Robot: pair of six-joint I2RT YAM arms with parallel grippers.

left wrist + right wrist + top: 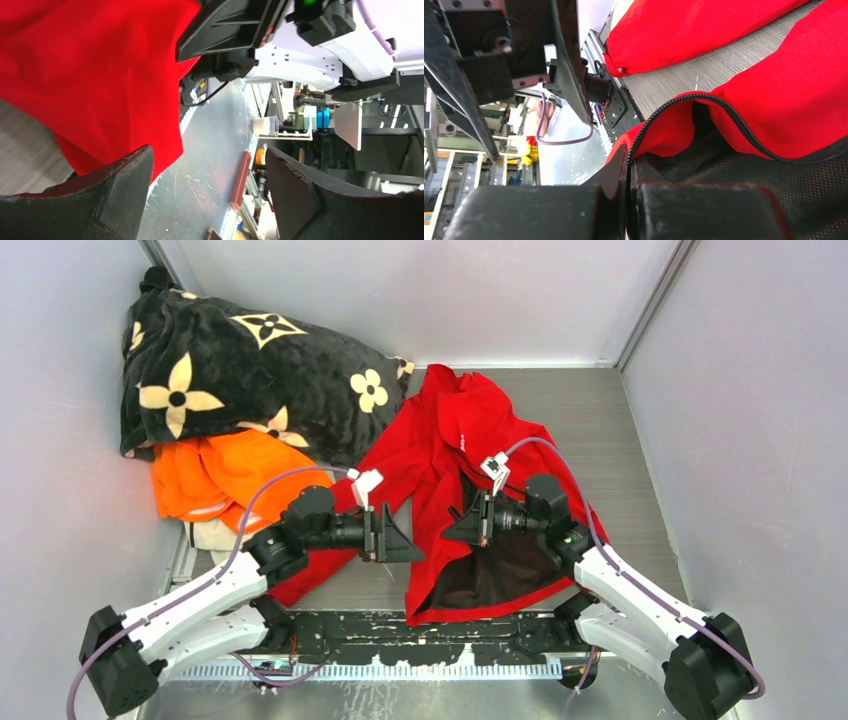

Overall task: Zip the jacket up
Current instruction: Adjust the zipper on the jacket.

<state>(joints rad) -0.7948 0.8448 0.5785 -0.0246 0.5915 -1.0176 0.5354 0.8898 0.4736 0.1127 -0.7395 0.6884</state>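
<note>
The red jacket (455, 440) lies open in the middle of the table, its dark mesh lining (500, 570) showing at the front. My right gripper (452, 528) is shut on the jacket's zip edge (664, 107), which runs between its closed fingers (616, 172) in the right wrist view. My left gripper (410, 545) is open and empty, pointing right toward the right gripper, over the bare strip between the jacket's body and one sleeve. In the left wrist view red fabric (95, 75) lies just past the left finger (125, 175); nothing sits between the jaws.
A black flower-patterned blanket (230, 370) is heaped at the back left with an orange garment (230, 475) under its front edge. White walls close in the back and both sides. A black perforated rail (420, 630) runs along the near edge.
</note>
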